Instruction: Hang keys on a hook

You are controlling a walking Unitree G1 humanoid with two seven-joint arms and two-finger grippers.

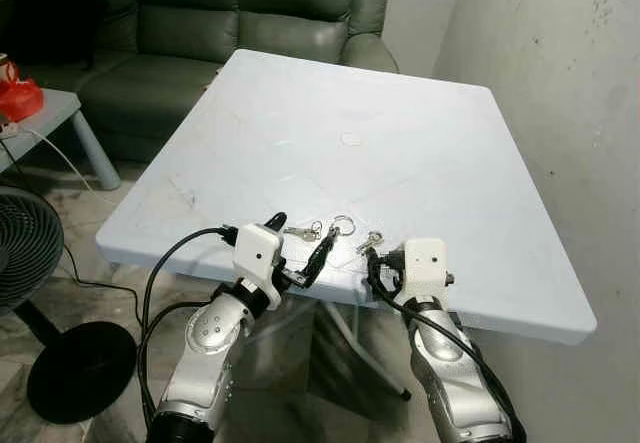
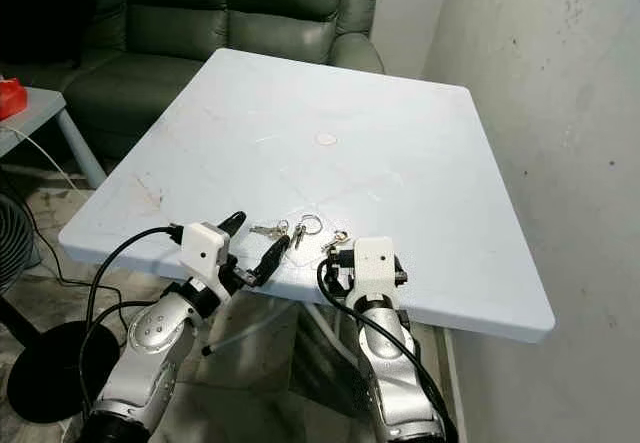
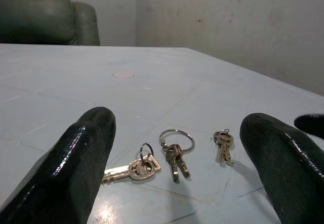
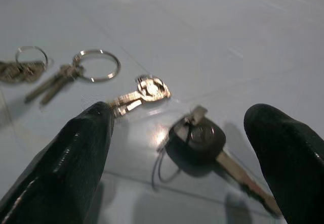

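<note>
Several keys lie near the front edge of the white table [image 1: 330, 113]. From left to right they are a key on a small ring [image 3: 134, 169], a large ring with two keys [image 3: 176, 150] and a small key [image 3: 223, 145]. My left gripper [image 1: 298, 238] is open a little above the table, with the keys beyond its fingers. My right gripper [image 4: 181, 115] is open over a black-headed key [image 4: 197, 138] at the table's edge. The small key [image 4: 144, 93] lies just beyond its fingers.
A green sofa [image 1: 250, 13] stands behind the table. On the left, a floor fan [image 1: 25, 253] stands below a side table carrying a red object [image 1: 15, 98]. A bare wall [image 1: 560, 83] runs along the right. A cable trails on the floor.
</note>
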